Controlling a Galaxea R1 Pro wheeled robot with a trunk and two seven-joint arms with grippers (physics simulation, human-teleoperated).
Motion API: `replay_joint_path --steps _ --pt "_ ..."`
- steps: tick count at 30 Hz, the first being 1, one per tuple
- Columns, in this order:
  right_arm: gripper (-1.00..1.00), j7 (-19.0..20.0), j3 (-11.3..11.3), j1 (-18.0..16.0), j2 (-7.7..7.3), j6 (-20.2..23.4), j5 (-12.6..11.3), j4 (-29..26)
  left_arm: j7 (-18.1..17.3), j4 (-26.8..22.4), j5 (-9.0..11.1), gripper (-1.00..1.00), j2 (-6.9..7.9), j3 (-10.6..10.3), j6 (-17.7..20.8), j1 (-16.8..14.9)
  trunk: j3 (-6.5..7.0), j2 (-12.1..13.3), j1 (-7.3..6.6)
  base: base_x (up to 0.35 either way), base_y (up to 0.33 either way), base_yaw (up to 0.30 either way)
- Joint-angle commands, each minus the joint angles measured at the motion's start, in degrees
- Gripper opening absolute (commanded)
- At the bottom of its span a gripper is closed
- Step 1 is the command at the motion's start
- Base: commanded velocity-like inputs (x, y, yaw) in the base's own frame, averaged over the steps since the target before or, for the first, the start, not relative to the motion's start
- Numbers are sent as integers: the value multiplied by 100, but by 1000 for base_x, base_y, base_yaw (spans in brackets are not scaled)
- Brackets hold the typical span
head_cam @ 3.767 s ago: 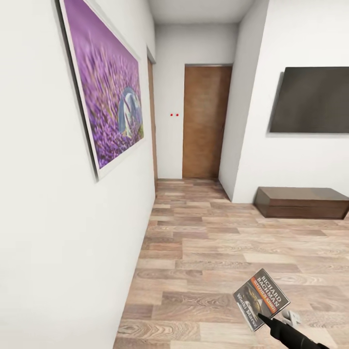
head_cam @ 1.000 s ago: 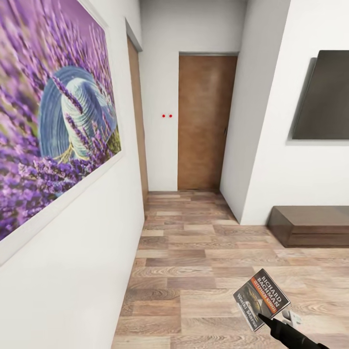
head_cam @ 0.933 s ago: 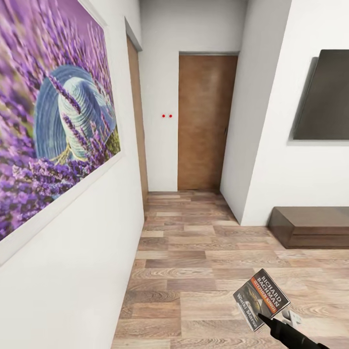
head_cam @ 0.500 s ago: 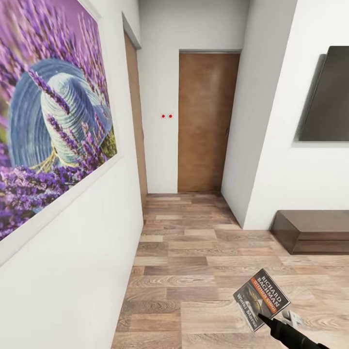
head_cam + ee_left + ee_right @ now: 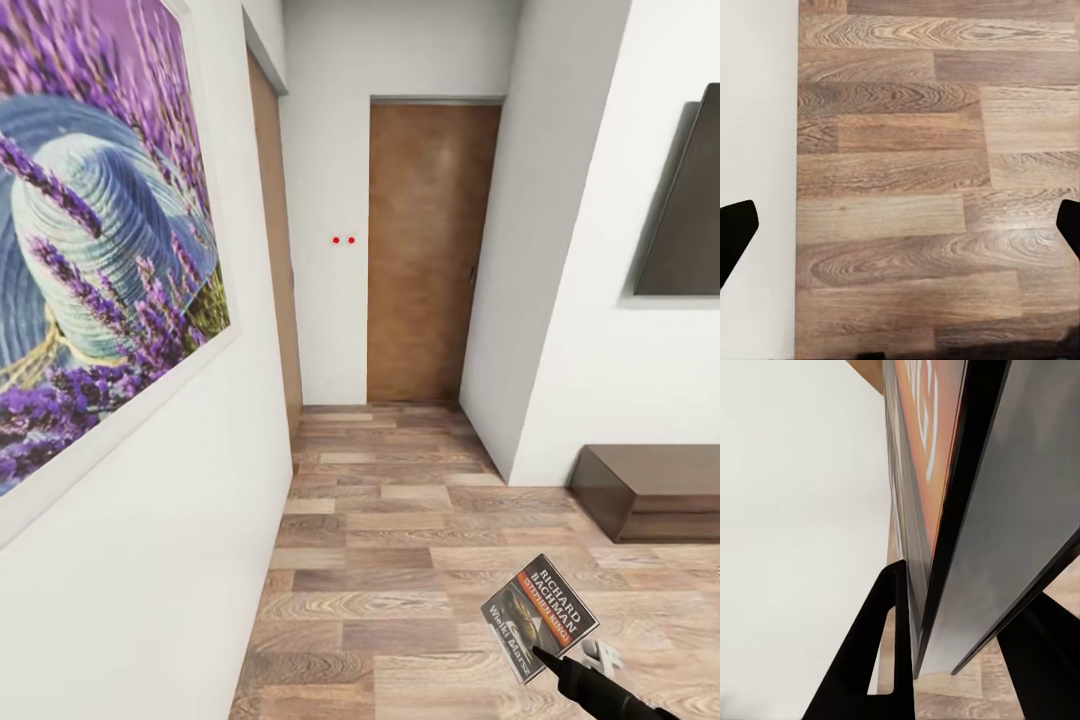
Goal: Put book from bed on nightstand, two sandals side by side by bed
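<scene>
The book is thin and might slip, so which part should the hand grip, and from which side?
Grip the book by its lower edge, coming from below, as the right hand does now. It is flat and thin, so fingers pinching both covers across its thickness should hold it steady.

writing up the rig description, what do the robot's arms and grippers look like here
The right arm is a slim matte black cylinder tapering toward the gripper. The right gripper has flat black fingers, one with a slot-shaped cutout. The left gripper shows as two plain black fingertips. No cables or markings are visible.
</scene>
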Motion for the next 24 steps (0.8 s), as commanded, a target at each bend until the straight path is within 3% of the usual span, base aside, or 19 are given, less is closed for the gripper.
replay_joint_path --steps 1,7,24 --pt "-100 19 21 -3 -2 -14 -33 4 -23 6 63 100 2 -44 -17 -5 -8 -6 3 117 0 0" --pt "-100 21 21 -3 -2 -8 -33 4 -23 6 63 100 2 -45 -17 -5 7 -6 3 31 0 -141" --pt "-100 16 19 -1 -2 -9 -33 4 -23 6 59 100 2 -50 -17 -5 95 -6 3 1 0 -264"
